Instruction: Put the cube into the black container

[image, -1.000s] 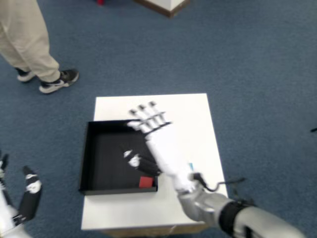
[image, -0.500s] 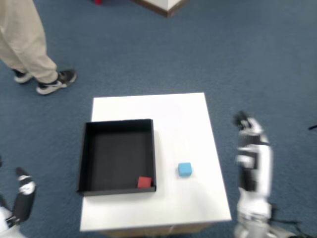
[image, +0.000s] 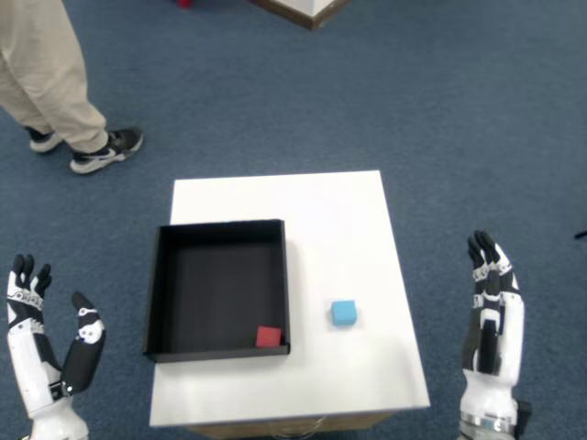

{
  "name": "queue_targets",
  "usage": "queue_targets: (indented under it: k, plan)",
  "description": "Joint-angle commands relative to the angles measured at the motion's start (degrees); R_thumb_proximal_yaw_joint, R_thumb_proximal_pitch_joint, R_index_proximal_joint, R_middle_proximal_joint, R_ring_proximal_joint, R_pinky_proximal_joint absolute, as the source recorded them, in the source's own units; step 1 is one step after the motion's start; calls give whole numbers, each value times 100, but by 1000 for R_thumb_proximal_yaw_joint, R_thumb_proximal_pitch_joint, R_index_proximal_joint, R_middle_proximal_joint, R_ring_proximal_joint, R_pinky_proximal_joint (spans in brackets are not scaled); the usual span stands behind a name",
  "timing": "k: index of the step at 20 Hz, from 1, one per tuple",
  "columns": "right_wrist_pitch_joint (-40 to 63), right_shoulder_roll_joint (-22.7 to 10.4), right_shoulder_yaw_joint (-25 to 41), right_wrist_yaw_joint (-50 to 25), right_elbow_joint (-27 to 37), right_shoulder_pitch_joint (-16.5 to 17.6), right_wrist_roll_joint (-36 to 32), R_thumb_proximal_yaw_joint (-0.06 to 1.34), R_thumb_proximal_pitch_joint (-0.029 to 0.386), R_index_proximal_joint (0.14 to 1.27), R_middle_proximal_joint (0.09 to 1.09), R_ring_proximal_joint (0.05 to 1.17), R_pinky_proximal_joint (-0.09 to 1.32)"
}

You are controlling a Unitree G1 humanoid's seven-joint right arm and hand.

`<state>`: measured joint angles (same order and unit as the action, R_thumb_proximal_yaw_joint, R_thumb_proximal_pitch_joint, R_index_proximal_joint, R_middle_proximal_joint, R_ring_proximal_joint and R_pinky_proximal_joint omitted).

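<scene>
A small blue cube (image: 343, 313) lies on the white table (image: 321, 211), just right of the black container (image: 158, 293). A red cube (image: 268, 336) rests inside the container at its near right corner. My right hand (image: 491, 321) hovers off the table's right edge, fingers straight and apart, holding nothing, well to the right of the blue cube. The other hand (image: 46, 353) is raised at the lower left, off the table, also holding nothing.
A person's legs in beige trousers and dark sneakers (image: 108, 151) stand on the blue carpet beyond the table's far left. A wooden-edged object (image: 303, 9) sits at the top of the view.
My right hand has pulled back from over the container, swung out past the table's right edge and settled there. The blue cube, mostly hidden earlier, is now uncovered. The left hand rose.
</scene>
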<state>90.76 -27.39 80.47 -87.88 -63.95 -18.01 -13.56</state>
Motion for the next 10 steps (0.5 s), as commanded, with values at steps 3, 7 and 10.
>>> queue_targets:
  k: [3,7,10]
  plan:
    - [237,10,104,282,-198,-171,-445,-14,203,258,187,199,40]
    - [221,84,211,475,-282,-200,-679,-18,199,259,189,201,32]
    - [219,125,265,606,-305,-232,-787,-20,195,260,191,203,28]
